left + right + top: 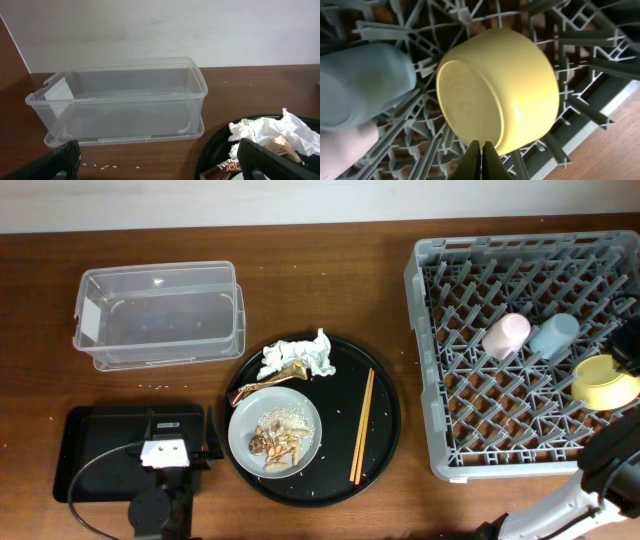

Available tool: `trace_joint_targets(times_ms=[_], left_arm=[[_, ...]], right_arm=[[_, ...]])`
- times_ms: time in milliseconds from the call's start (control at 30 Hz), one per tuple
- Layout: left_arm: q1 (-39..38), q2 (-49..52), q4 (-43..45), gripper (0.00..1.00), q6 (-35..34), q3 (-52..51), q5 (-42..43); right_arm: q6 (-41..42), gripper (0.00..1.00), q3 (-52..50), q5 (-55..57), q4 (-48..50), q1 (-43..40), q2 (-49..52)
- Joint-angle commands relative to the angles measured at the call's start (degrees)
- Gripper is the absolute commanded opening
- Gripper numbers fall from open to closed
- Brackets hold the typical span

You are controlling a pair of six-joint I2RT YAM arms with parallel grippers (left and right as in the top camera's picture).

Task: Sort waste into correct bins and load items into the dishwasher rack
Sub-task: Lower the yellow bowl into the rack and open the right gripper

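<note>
Brown wooden tabletop [320, 280] carries a pegged grey lattice rack [425, 270] holding one smooth yellow bowl [603, 380] tipped on its side beside a pink cup [506, 335] and a blue cup [553, 335] (both cut off in the wrist view), right tool [481, 155] pinched shut on nothing by its rim, left tool [160, 157] gaping wide, empty, before one clear tub [120, 100].

Almost nothing can be read. The only lettering is on the foil wrapper [222, 171], just beside the inner edge of the right-hand finger [260, 160] of the left gripper [157, 160]. It is a few pale capital letters on the dark brown face, cut off by the finger (too partial to make out a word). Ahead and to the left of that gripper, the clear tub [125, 105] has a white sticker [60, 92] on its end wall, with no print visible on it.
</note>
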Motion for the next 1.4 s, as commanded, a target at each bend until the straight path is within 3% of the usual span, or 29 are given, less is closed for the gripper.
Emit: trace_joint_targets(times_ms=[0, 600, 900, 1300, 1367], left_arm=[[-0.2, -0.4, -0.1, 0.99, 0.9, -0.3, -0.2], [-0.2, -0.4, -0.1, 0.99, 0.9, -0.3, -0.2], [-0.2, -0.4, -0.1, 0.99, 0.9, -0.3, -0.2], [-0.2, -0.4, -0.1, 0.99, 0.9, -0.3, -0.2], [-0.2, -0.4, -0.1, 0.99, 0.9, -0.3, -0.2]], right_arm=[[0.7, 0.04, -0.1, 2.3, 0.2, -0.6, 1.4], [0.8, 0.04, -4.1, 6.1, 2.4, -0.5, 2.0], [7.0, 0.04, 1.7, 14.8, -4.7, -0.6, 2.0], [6.6, 0.04, 3.9, 11.0, -6.3, -0.5, 1.9], [1.8, 0.04, 3.9, 4.9, -4.8, -0.5, 1.9]])
